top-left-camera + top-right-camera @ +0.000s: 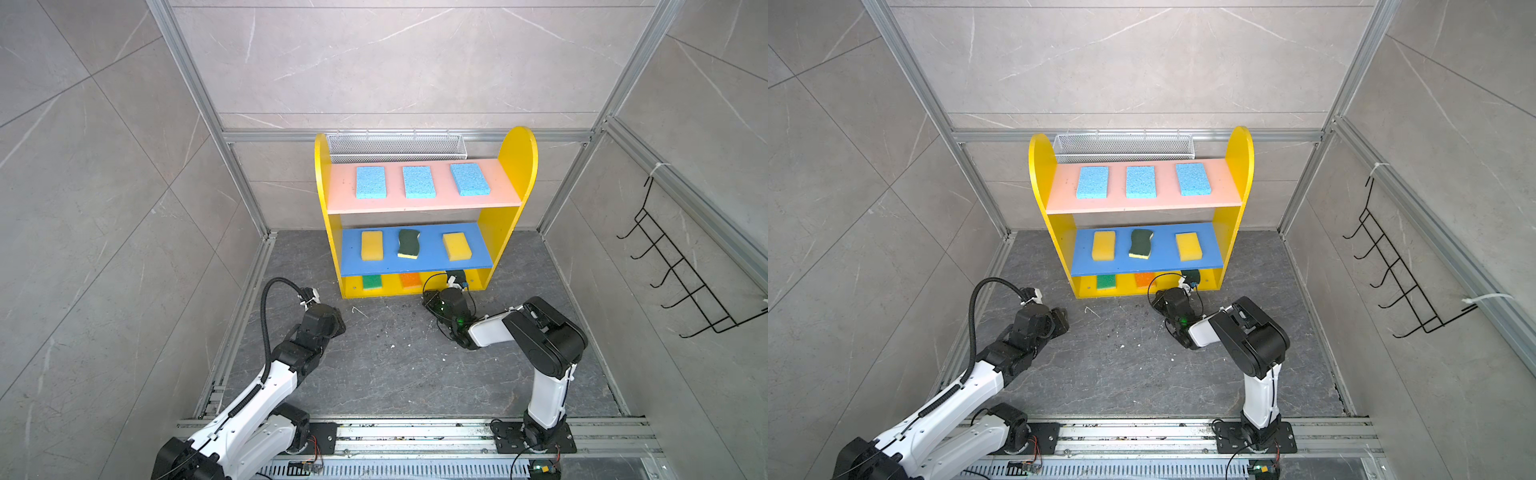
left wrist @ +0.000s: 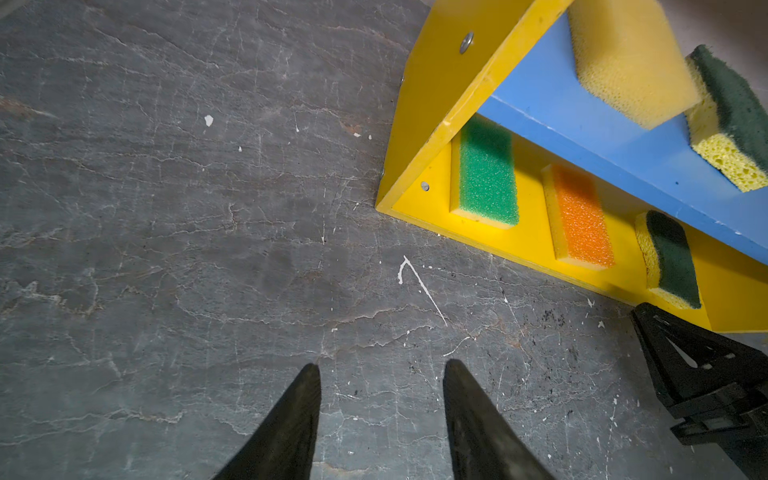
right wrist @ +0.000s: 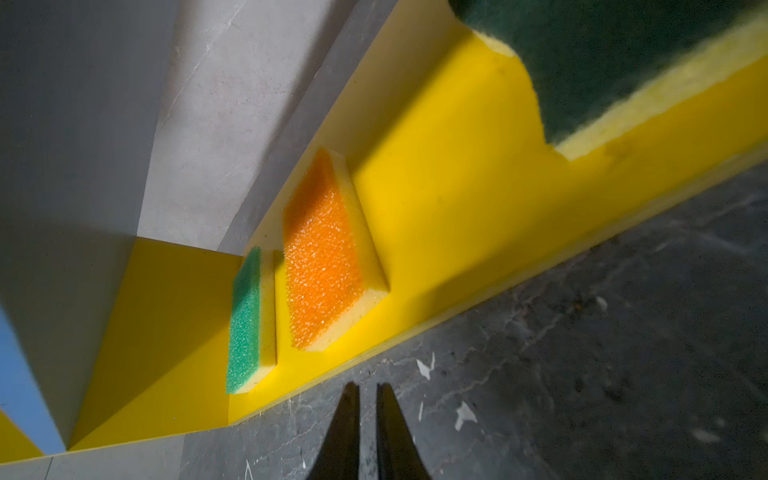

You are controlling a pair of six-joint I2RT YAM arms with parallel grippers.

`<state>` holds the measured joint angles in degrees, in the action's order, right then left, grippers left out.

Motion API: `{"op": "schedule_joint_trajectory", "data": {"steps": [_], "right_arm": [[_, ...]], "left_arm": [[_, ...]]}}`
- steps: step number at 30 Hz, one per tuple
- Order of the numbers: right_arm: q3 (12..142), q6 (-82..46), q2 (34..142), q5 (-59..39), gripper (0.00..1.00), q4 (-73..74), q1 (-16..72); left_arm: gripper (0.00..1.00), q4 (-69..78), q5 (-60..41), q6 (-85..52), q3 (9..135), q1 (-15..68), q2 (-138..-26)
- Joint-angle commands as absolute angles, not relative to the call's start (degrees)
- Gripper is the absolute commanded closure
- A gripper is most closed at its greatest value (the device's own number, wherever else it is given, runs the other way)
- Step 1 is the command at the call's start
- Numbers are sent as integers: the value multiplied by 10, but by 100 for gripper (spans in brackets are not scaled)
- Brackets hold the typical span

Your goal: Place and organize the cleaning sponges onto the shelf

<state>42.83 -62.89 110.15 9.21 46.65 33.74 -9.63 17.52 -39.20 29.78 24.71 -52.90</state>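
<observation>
The shelf [image 1: 515,166] stands against the back wall. Three light blue sponges [image 1: 418,182] lie in a row on its pink board. The blue board carries two yellow sponges [image 1: 371,245] with a dark-green wavy sponge [image 1: 408,243] between them. On the yellow base lie a bright green sponge [image 2: 488,174], an orange sponge [image 2: 582,216] and another dark-green wavy sponge [image 2: 673,259]. My right gripper [image 3: 368,386] hovers over the floor just in front of that base. Its fingers are almost together and hold nothing. My left gripper [image 2: 382,368] is open and empty over bare floor, left of the shelf.
A silver wire-mesh basket [image 1: 397,147] hangs behind the shelf top. A black wire hook rack [image 1: 681,274] is fixed to the right wall. Aluminium frame posts edge the dark stone floor [image 1: 395,365], and the arms' base rail [image 1: 415,432] runs along the front.
</observation>
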Motion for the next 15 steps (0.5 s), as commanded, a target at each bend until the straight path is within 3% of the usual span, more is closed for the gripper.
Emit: {"op": "schedule_joint_trajectory", "data": {"steps": [1, 15], "right_arm": [[447, -654, 1127, 109, 87, 494, 339], [471, -671, 1166, 118, 87, 534, 326]], "left_arm": [[49, -46, 152, -388, 296, 236, -538], [50, 13, 122, -388, 270, 209, -572]]}}
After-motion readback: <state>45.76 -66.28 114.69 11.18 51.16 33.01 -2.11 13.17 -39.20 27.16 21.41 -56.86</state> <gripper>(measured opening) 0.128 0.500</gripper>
